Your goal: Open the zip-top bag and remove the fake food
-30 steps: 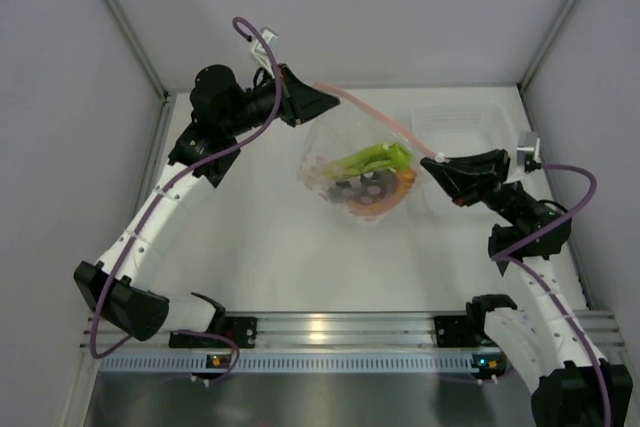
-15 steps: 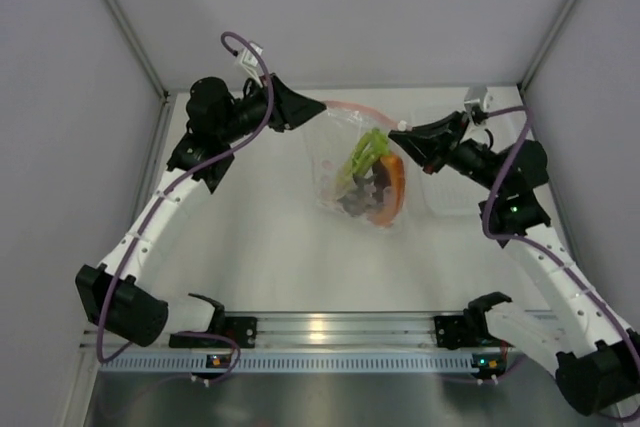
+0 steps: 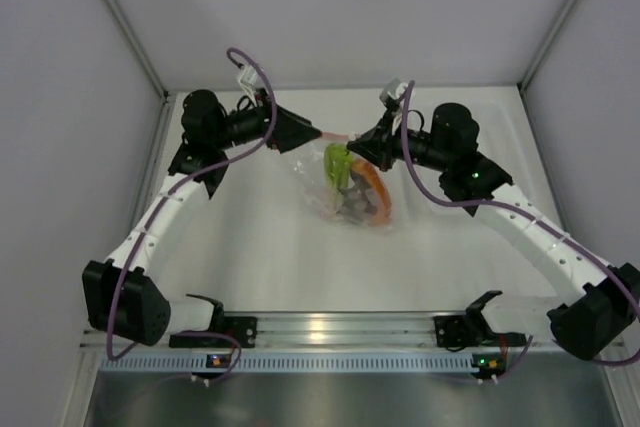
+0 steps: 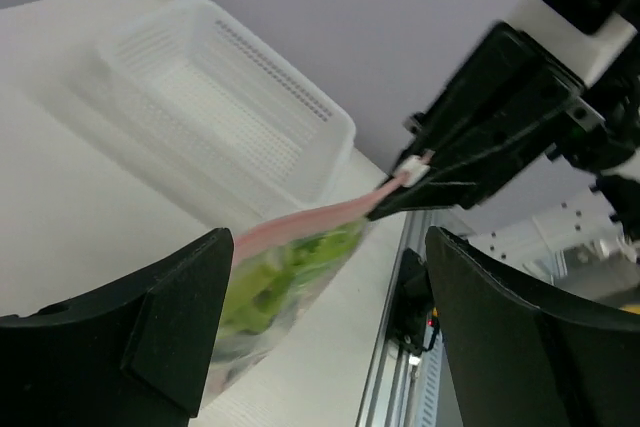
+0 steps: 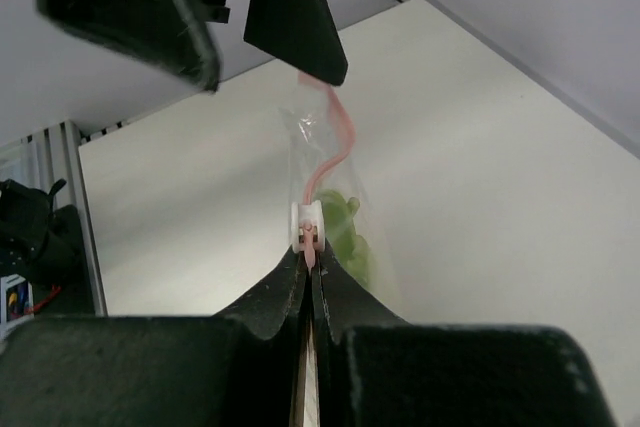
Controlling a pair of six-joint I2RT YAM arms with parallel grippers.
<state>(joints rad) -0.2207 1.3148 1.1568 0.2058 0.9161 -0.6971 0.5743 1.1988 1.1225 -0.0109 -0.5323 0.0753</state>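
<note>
Your work surface is a plain white table [image 3: 270, 247] with a matt top, closed in by pale grey panels [image 3: 60, 97] on the left, right and far sides. Along its near edge runs an aluminium rail [image 3: 330, 327], and both arm bases [image 3: 205, 319] sit there. In the left wrist view you can see a rigid translucent tray [image 4: 220, 97] lying directly on the white top. It is rectangular, open side up, with ribbed walls, close to the far wall. The zip-top bag [image 3: 350, 197] hangs over the middle of the table, and you cannot tell whether its lower end touches the surface.
</note>
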